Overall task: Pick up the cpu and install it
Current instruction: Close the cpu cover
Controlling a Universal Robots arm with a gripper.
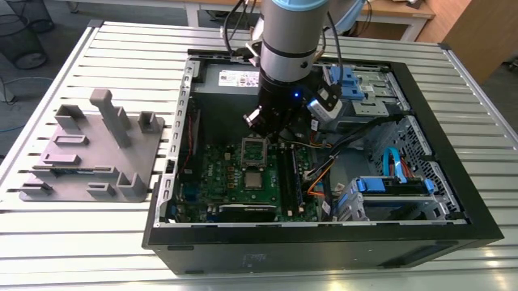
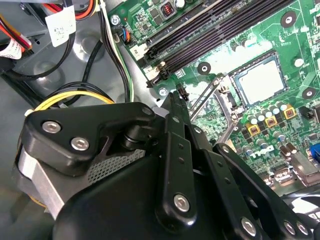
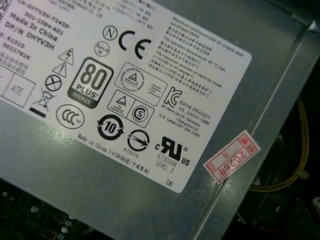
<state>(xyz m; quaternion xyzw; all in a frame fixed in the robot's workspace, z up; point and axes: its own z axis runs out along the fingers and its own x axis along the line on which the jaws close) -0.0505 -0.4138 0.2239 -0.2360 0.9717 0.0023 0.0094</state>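
The cpu (image 1: 254, 178) lies flat in its socket on the green motherboard (image 1: 217, 176), just below the centre of the exterior view, pale metal top up. In the second wrist view it (image 2: 259, 80) sits square inside the socket frame. The metal bracket (image 1: 254, 150) is swung open just above it in the exterior frame. And there's the arm (image 1: 290, 36), dropping in from the top edge, close to vertical, wrist pointed down into the open computer case (image 1: 453, 200). The gripper (image 1: 270, 129) hangs over the bracket's upper end, near the cpu but apart from it, higher in the frame. It is closed and bare. Out at the left of the frame the grey plastic fixture (image 1: 89, 151) stands on the slatted table (image 1: 121, 48), well apart. The first wrist view looks at the power supply's (image 3: 100, 190) white label (image 3: 135, 95)
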